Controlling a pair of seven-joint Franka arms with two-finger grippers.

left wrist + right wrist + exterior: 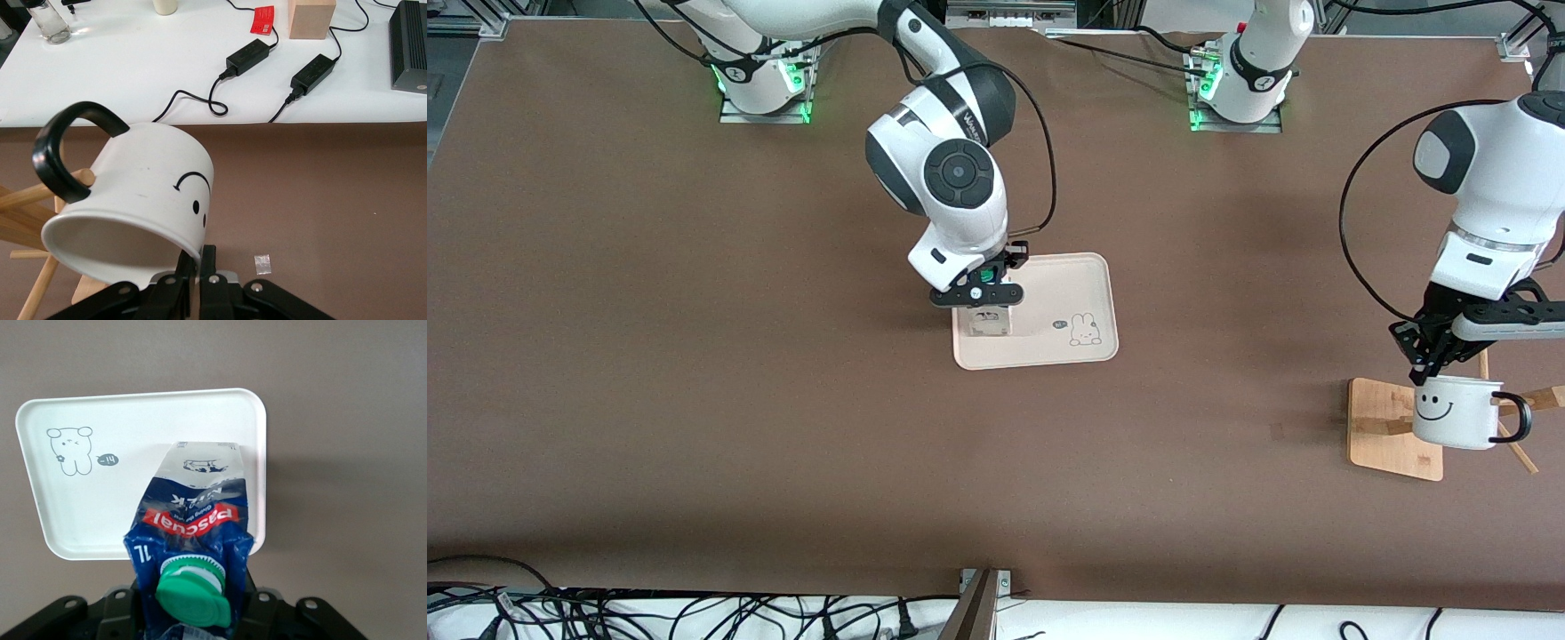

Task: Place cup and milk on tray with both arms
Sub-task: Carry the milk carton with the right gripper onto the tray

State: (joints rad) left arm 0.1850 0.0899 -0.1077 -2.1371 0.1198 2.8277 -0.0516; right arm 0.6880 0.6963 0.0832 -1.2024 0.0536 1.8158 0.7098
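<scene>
The right gripper (980, 293) is clamped on the top of the milk (990, 321), which hangs directly below it just over the tray (1067, 293), at the tray's end toward the right arm. The left gripper (1424, 366) pinches the rim of the cup (1456, 411) between closed fingers (208, 267), and the cup hangs just under it above the wooden rack (1387, 418) at the left arm's end of the table.

milk (990, 320) over tray (1080, 276) end, rabbit end bare

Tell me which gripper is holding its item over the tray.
The right gripper, holding the milk over the tray; the left gripper holds the cup over the wooden rack.
</scene>
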